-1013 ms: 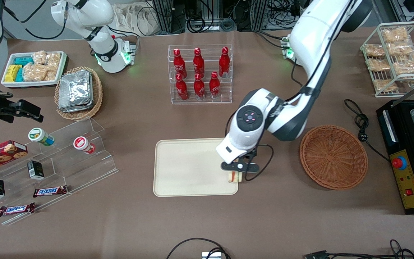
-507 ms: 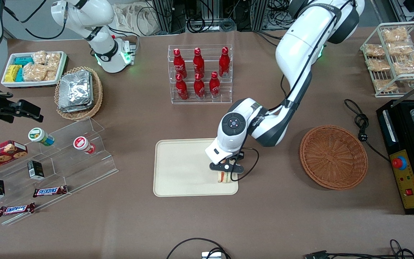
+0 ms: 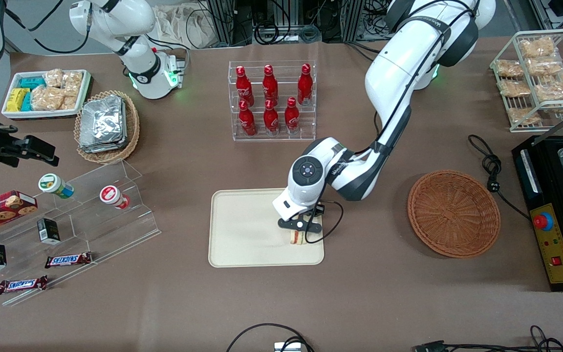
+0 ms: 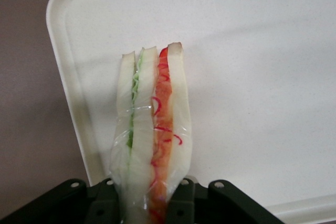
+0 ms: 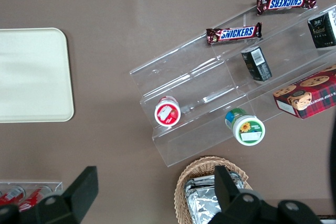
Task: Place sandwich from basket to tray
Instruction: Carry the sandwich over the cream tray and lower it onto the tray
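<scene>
My gripper [image 3: 298, 233] hangs over the cream tray [image 3: 242, 230], near the tray's corner closest to the reddish-brown basket [image 3: 453, 212]. It is shut on the sandwich [image 3: 297, 237], a wrapped wedge of white bread with green and orange-red filling. In the left wrist view the sandwich [image 4: 152, 129] stands on edge between the black fingers [image 4: 181, 203], with the tray [image 4: 252, 77] right beneath it. The basket holds nothing and sits apart from the tray, toward the working arm's end of the table.
A clear rack of red bottles [image 3: 271, 100] stands farther from the front camera than the tray. A stepped acrylic shelf [image 3: 81, 215] with snacks and a tan basket of foil packets [image 3: 107, 126] lie toward the parked arm's end. A black appliance [image 3: 555, 210] and a cable [image 3: 491, 168] sit near the basket.
The gripper has carried the sandwich from the tray's edge nearest the basket further in over the tray, and much lower. The grip has stayed shut.
</scene>
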Available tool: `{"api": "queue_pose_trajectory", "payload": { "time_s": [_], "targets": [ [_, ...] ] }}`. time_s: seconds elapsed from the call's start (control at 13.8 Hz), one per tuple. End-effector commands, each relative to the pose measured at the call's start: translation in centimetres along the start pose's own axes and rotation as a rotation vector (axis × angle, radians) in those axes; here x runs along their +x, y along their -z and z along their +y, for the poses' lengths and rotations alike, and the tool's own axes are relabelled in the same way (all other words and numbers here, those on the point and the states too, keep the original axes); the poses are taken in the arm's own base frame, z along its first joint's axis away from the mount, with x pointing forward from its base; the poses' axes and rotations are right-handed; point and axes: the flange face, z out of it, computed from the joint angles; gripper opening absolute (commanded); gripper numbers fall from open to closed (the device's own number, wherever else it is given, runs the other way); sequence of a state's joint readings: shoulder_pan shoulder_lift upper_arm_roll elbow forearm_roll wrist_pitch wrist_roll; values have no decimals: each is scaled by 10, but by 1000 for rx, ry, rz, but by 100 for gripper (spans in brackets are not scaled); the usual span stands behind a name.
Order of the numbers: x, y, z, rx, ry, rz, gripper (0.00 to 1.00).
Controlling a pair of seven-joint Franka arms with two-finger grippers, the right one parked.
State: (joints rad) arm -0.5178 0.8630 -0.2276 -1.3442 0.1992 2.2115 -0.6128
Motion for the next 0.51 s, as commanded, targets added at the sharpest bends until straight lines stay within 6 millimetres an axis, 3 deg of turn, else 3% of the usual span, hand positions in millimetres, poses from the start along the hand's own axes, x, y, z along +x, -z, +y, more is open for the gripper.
{"api": "queue_pose_trajectory", "payload": {
  "time_s": [0.0,0.22,0.29,0.43],
  "targets": [
    [5,-2,5,11,22,21,54],
    [5,-6,5,5,29,24,93],
    [5,-6,5,6,46,25,99],
    [6,-2,5,4,92,30,100]
  ]
}}
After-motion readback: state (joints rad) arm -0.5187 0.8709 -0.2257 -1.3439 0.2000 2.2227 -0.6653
